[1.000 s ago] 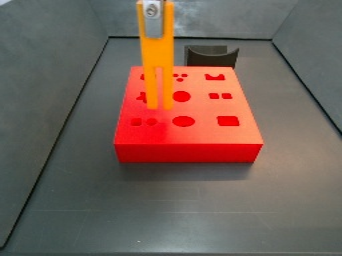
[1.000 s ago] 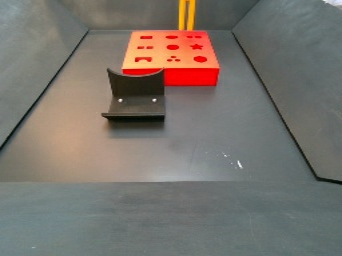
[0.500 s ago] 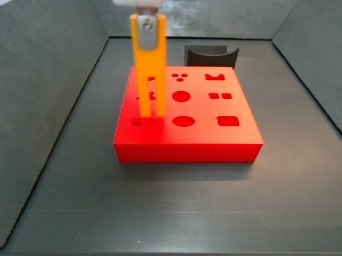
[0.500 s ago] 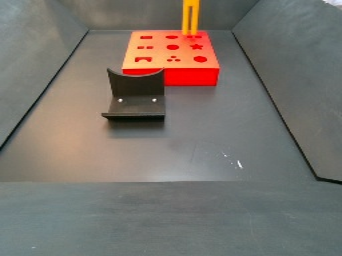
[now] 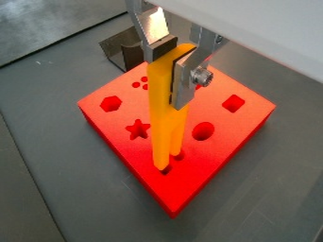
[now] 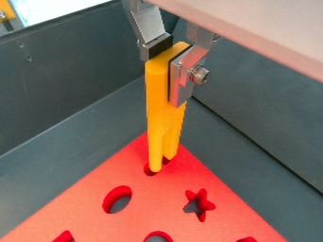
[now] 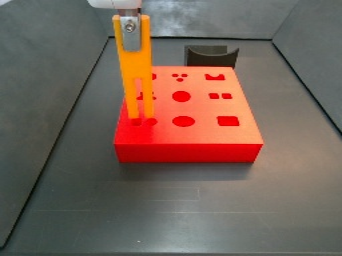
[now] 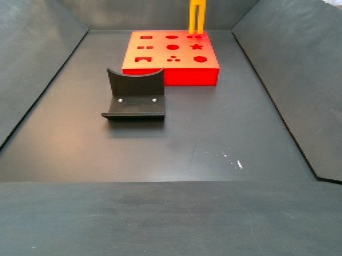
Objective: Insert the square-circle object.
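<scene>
Square-circle object (image 7: 132, 70) upright, held at its top end, prongs down at the corner of the red block (image 7: 201, 140), about 9 o'clock on the block's top face in a side view. Shifted across since a second ago: then over the middle rows near the left, now over by the corner, and seemingly lower. In a wrist view, prong tips (image 6: 157, 163) right at a hole mouth, perhaps just entering; how deep, impossible to tell. Gripper (image 5: 172, 68) directly above the block, jaws pinching the square-circle object's upper end, silver fingers (image 5: 190, 76) flat against the orange sides. Red block lying on the dark floor (image 7: 187, 210), other shaped holes open: star (image 5: 138, 128), hexagon (image 5: 111, 100), round hole (image 5: 203, 133). Fixture (image 8: 134, 96) close beside the block, toward 7 o'clock of it in a side view, untouched. Judging by the shift: alignment looks found, descent under way, insertion not yet finished. Likely need: straight push down, bar kept vertical. Risk: prongs catching on the hole's rim if tilted.
</scene>
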